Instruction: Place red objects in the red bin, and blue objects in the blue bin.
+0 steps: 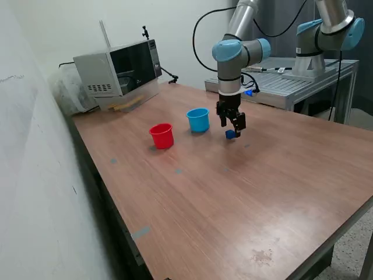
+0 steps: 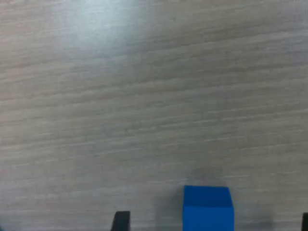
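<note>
**Gripper low over a blue cube, both cups standing nearby**

In the wrist view, very close, a small blue cube with flat faces and sharp edges sits on the wooden table, whose surface shows fine pale grain lines. One dark fingertip stands at one side of the cube and another just shows at the far edge of the picture, so the jaws are spread wide and nothing is held between them; the cube lies in the gap, nearer to neither pad in contact.

In the exterior view the table is a brown laminate board with some worn spots. The gripper hangs close above the cube. Near it, toward the exterior view's left, stands the light blue cup, smooth plastic, slightly tapered with a rim. Further left, apart from it, stands the red cup of the same shape. Both are upright. Behind them, at the table's far edge, is a boxy grey microwave with a dark glass door.
</note>
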You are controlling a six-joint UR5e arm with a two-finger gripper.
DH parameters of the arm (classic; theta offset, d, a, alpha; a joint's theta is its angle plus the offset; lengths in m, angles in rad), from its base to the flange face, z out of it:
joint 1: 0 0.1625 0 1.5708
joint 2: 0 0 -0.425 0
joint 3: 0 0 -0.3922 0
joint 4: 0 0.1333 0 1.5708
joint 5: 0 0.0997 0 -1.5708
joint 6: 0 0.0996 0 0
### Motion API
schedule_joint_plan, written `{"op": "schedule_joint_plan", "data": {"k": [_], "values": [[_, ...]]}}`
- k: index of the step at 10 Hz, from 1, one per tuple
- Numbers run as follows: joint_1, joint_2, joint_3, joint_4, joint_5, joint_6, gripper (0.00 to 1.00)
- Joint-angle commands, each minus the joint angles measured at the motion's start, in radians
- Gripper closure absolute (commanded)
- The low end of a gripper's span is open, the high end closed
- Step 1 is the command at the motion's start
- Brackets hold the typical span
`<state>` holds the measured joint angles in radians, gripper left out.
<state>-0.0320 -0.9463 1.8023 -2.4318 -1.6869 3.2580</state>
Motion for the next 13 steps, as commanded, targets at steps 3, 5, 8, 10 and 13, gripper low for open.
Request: {"op": "schedule_joint_plan", "data": {"k": [3,5,8,10,13], "values": [[-0.005,0.003,-0.001,0.002,0.001,-0.001,0.0],[-0.006,0.001,-0.001,0.002,0.001,-0.001,0.0],[-0.006,0.001,-0.001,0.002,0.001,-0.001,1.0],[-0.005,0.001,0.0,0.002,0.001,-0.006,1.0],[-0.003,0.001,0.003,0.0,0.003,-0.006,1.0]]}}
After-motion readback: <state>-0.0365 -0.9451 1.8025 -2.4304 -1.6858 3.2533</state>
